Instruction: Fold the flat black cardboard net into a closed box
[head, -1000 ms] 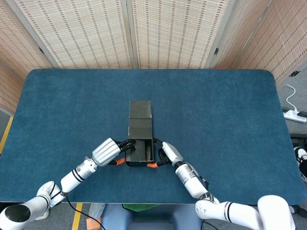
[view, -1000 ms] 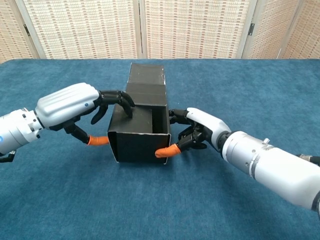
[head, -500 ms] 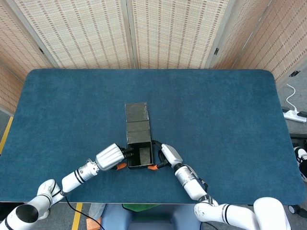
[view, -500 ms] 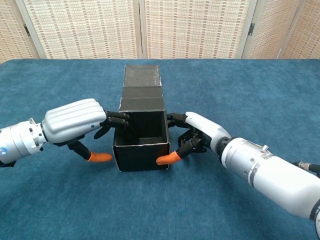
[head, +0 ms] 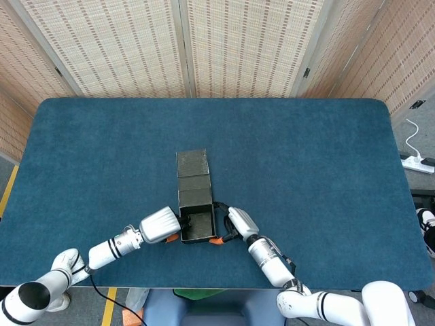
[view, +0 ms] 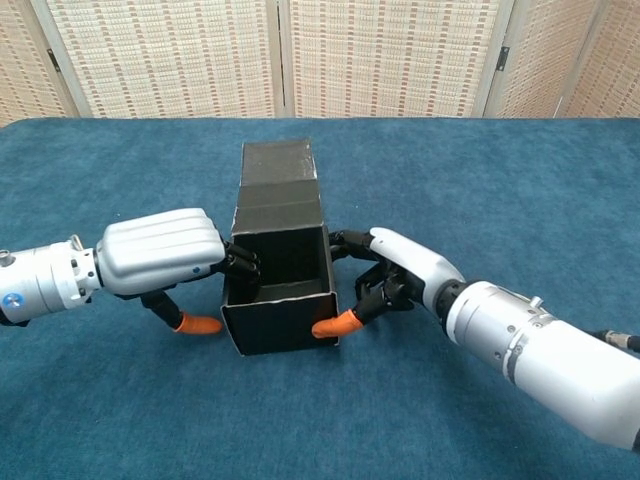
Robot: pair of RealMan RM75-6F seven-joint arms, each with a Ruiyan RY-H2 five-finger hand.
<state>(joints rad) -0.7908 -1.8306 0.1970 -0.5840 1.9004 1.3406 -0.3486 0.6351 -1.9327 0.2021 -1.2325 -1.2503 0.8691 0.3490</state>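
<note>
A blue carpet-like cloth covers the worktop (head: 306,156); woven reed screens (head: 224,47) stand behind it, and a white power strip (head: 418,163) lies on the floor at the right. No writing is legible. The black box (view: 280,290), open-topped with its lid flap lying flat behind, sits near the front edge. The left robot hand (view: 165,255) grips its left wall, the right robot hand (view: 385,280) its right wall.

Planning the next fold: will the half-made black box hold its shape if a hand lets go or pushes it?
Probably not firmly. The box is thin card with an open top, so its walls likely flex. The left hand and right hand press its two sides, suggesting the walls may spring apart. The lid flap still lies flat behind, so a push likely slides it lightly.
</note>
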